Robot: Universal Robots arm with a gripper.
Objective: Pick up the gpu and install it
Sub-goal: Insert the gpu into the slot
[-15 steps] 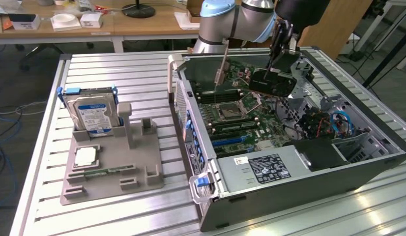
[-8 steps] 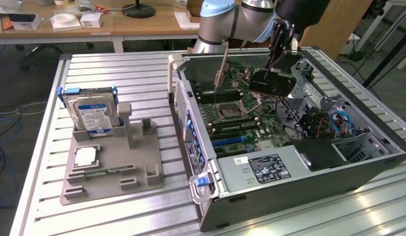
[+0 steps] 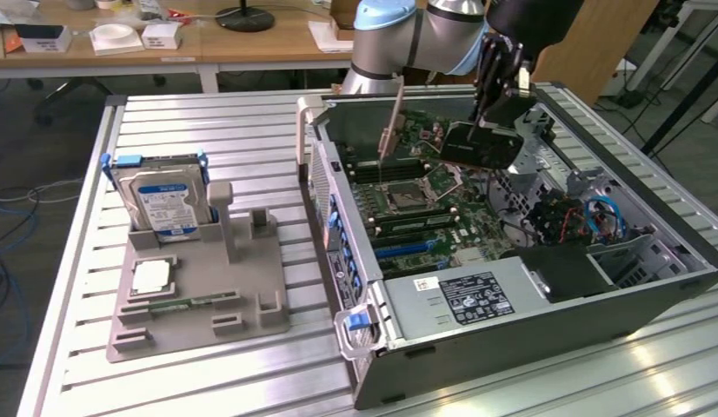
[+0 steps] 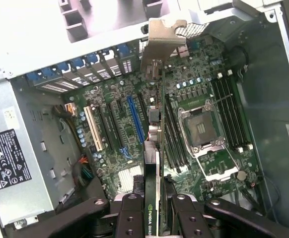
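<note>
The gpu (image 3: 481,146) hangs over the motherboard (image 3: 435,204) inside the open computer case (image 3: 637,295), clear of the slots. Its silver end bracket (image 3: 389,130) points toward the case's rear wall. My gripper (image 3: 495,122) comes down from above and is shut on the card's upper edge. In the wrist view the gpu (image 4: 152,173) shows edge-on between the two black fingers (image 4: 130,215) of my gripper (image 4: 152,206), with its bracket (image 4: 164,37) near the rear slot openings. The blue expansion slot (image 4: 136,119) lies just to one side of the card's edge.
The case holds a power supply (image 3: 481,300), an empty CPU socket (image 3: 402,198) and loose cables (image 3: 591,217). On the exterior view's left, a grey fixture tray (image 3: 196,304) carries a silver hard drive (image 3: 164,201) and a small green memory stick (image 3: 179,306). Desks stand behind.
</note>
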